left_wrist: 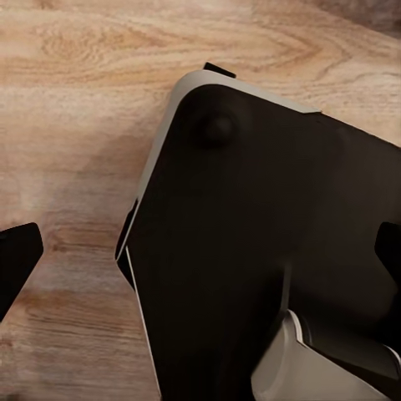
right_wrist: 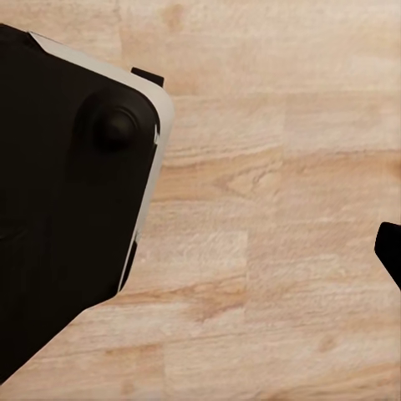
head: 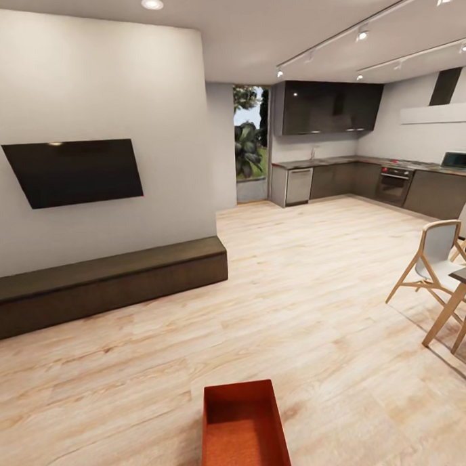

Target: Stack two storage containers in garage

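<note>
Smooth-walled orange-red storage container [head: 244, 432] sits on wood-plank flooring [head: 317, 290].

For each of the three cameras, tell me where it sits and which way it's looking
Head view: on the robot's head, facing forward and down across the wood floor at an orange-red container.
Left wrist view: near the left gripper, looking down at the robot's dark base.
Right wrist view: near the right gripper, likewise.
Both wrist views share base and plank floor.

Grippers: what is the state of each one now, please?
Left gripper: open, holding nothing.
Right gripper: cannot be told; one fingertip shows above the wood floor.
</note>
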`<state>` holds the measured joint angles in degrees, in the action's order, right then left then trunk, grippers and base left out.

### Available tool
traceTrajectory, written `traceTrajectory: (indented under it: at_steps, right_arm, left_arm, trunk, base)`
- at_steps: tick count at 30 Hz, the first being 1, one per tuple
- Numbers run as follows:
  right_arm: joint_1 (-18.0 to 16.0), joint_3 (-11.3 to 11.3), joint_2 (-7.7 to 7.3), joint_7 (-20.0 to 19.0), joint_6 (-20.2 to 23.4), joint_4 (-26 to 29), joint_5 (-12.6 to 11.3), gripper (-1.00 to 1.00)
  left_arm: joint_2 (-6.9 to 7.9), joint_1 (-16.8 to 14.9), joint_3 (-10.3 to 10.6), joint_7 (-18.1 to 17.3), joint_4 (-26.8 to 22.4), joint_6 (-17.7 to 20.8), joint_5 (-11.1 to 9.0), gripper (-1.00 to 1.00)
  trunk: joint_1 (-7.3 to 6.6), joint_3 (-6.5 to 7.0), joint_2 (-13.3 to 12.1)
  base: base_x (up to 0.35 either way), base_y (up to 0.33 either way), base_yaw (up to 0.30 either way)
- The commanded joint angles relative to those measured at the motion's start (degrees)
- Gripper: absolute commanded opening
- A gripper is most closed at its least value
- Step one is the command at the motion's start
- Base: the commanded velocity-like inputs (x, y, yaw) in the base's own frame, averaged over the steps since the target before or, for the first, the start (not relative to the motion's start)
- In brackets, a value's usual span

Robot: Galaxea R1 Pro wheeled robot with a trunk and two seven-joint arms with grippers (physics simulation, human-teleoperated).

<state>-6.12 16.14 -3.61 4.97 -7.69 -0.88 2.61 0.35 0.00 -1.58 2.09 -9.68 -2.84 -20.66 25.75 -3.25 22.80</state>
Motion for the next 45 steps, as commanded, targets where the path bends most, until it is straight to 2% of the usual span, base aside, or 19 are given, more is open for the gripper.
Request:
traceTrajectory:
  at_steps: [1, 45]
  right_arm:
    - [-0.05, 0.21, -0.02, 0.19, -0.20, -0.09, 0.25, 1.00]
    - [-0.04, 0.15, -0.17, 0.12, -0.47, -0.09, 0.29, 1.00]
  left_arm:
    - [-0.03, 0.00, -0.14, 0.10, -0.08, -0.06, 0.01, 1.00]
    - [0.00, 0.00, -0.15, 0.10, -0.08, -0.06, 0.01, 1.00]
  trunk:
    - [0.03, -0.21, 0.12]
    - [0.03, -4.32, 0.12]
  base:
    - [0.000, 0.000, -0.011]
    - [0.000, 0.000, -0.067]
